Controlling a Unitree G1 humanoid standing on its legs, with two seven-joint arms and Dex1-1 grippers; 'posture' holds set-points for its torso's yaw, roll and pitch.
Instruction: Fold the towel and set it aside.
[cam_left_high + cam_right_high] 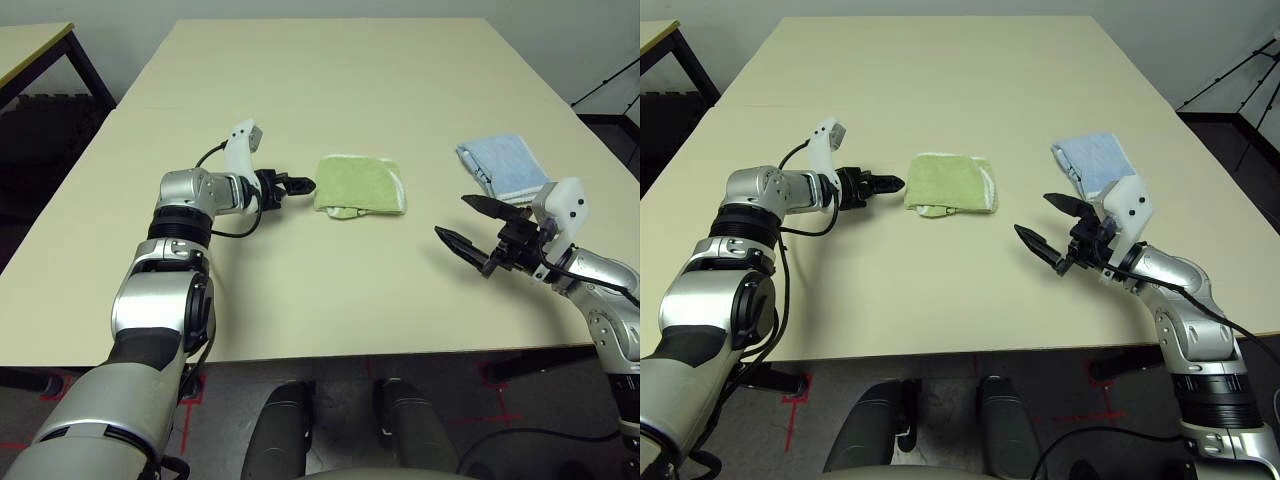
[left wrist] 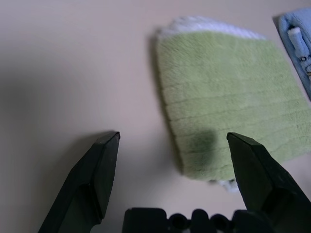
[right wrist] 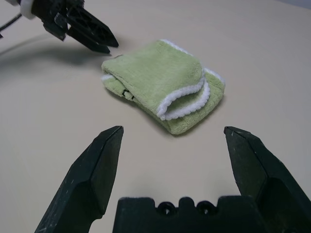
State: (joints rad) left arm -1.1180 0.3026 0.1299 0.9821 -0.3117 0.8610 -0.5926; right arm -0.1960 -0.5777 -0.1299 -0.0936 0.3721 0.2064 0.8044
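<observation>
Lab: taped floor marks (image 1: 790, 405), tripod (image 1: 1240, 75)

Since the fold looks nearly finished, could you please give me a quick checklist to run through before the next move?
1. towel folded into a compact bundle, white edging layered on one side: ok.
2. left gripper open, beside the towel's edge, holding nothing: ok.
3. right gripper open, apart from the towel, holding nothing: ok.
4. Towel set aside: not ok, it lies mid-table between the grippers.
5. blue cloth separate from the towel, beyond the right gripper: ok.
6. Fold's layers squarely aligned underneath: cannot tell.
</observation>
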